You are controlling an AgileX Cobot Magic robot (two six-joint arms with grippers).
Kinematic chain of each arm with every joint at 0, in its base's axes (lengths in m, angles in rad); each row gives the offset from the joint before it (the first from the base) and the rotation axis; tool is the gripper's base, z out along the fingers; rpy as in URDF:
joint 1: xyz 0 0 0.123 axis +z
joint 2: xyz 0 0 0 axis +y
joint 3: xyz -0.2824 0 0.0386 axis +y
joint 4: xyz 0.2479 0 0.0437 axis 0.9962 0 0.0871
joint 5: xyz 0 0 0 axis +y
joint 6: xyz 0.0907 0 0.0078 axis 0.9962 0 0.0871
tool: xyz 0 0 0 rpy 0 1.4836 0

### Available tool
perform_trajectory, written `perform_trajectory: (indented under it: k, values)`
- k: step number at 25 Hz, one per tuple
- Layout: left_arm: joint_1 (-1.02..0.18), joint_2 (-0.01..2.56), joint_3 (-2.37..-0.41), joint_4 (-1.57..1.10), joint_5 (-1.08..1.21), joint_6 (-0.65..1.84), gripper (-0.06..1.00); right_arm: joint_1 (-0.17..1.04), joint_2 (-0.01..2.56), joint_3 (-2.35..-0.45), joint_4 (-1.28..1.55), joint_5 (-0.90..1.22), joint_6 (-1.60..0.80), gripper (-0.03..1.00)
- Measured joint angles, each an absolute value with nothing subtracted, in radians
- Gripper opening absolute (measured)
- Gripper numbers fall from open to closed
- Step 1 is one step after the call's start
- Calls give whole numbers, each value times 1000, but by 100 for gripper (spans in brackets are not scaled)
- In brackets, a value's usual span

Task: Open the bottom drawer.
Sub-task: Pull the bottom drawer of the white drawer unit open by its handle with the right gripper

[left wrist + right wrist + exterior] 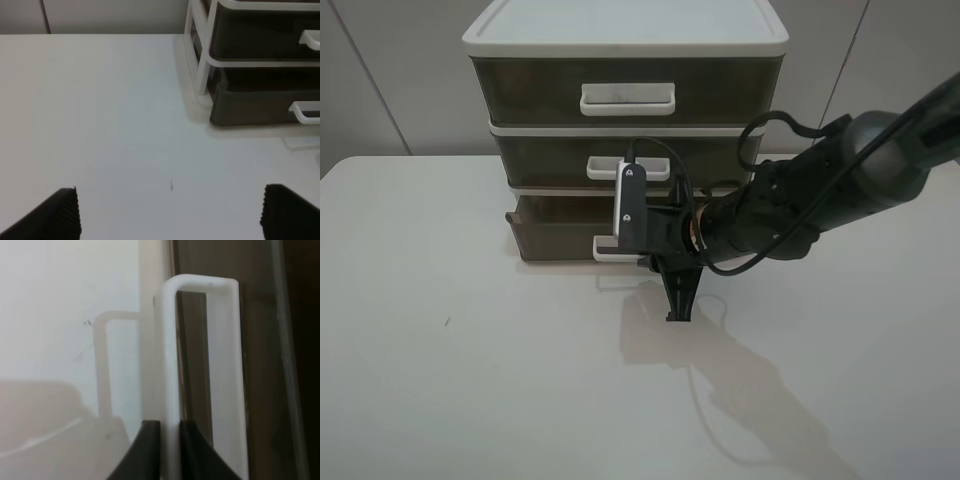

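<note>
The white-framed drawer unit [625,40] stands at the back of the table. The bottom drawer [555,232], smoky brown, sticks out a little from the frame. My right gripper [652,258] is shut on the right part of its white loop handle [605,248]. In the right wrist view the two black fingers [147,450] pinch the handle's bar [170,365] between them, with the brown drawer front [260,390] behind. My left gripper [170,215] is open over bare table, well short of the drawer [250,107] and its handle [305,112]; it is out of the exterior view.
The middle drawer [550,160] and top drawer [530,90] sit shut above, each with a white handle. The white table [470,370] spreads in front and to the left. A grey wall stands behind the unit.
</note>
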State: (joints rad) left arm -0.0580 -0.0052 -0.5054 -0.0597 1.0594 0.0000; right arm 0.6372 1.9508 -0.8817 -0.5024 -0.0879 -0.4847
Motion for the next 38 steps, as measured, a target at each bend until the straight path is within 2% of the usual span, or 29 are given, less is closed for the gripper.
perform_trajectory:
  k: [38]
  values:
    - [-58,-4,-505,-60,1059,0,74,819,1858,-795,-327,89,-480,7]
